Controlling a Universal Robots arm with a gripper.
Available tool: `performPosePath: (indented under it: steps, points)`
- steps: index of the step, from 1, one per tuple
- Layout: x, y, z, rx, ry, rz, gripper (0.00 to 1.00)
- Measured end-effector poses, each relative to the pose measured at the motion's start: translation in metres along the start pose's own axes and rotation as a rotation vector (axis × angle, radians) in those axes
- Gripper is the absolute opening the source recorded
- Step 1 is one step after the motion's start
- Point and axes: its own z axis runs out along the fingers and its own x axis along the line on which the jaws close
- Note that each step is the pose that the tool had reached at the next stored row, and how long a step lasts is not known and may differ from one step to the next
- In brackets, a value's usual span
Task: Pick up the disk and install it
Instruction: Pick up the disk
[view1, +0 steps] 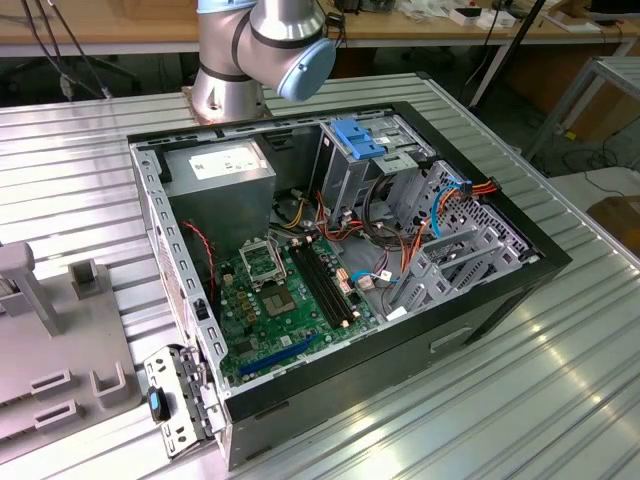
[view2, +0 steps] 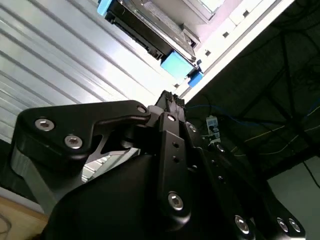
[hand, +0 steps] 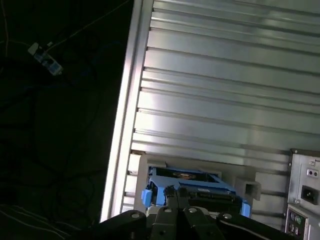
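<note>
Disk (hand: 192, 186) sits just ahead of the fingers (hand: 171, 196), not touching them. It lies flat, dark body inside the blue caddy rail, in a pale grey holder (hand: 250, 188) close to the tabletop (hand: 225, 100) edge. In the second wrist view the same disk (view2: 145, 27) is clearly apart from the fingers (view2: 172, 142), with bare ribbed tabletop (view2: 50, 65) between them. Fingers look pressed together, tips meeting, nothing pinched; the disk is not picked up yet. To one side of the fingers, past the tabletop edge, is a dark floor with loose cables (hand: 47, 62). To the other side is the rear panel of the computer case (hand: 305, 187), near the holder. The exterior view has the case (view1: 500, 290) lying open on the ribbed tabletop (view1: 560, 400), well away from the fingers. The arm base (view1: 230, 70) stands just behind it. Inside the case: green motherboard (view1: 275, 300), power supply (view1: 225, 170), and the grey drive cage (view1: 350, 185) with a fixed blue bracket (view1: 360, 138) on top and orange and red wiring beside it. Grey fixture blocks (view1: 50, 340) are at the exterior view's left.
</note>
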Motion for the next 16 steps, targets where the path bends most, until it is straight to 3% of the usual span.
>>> performPosePath:
  steps: [2,7,16]
  points:
    - [0.0,0.0,0.0,-0.0009,0.0017,-0.038,0.11]
    - [0.0001,0.0,0.0,-0.0046,0.0083,-0.186,0.11]
    - [0.0001,0.0,0.0,-0.0093,0.0169,-0.379,0.11]
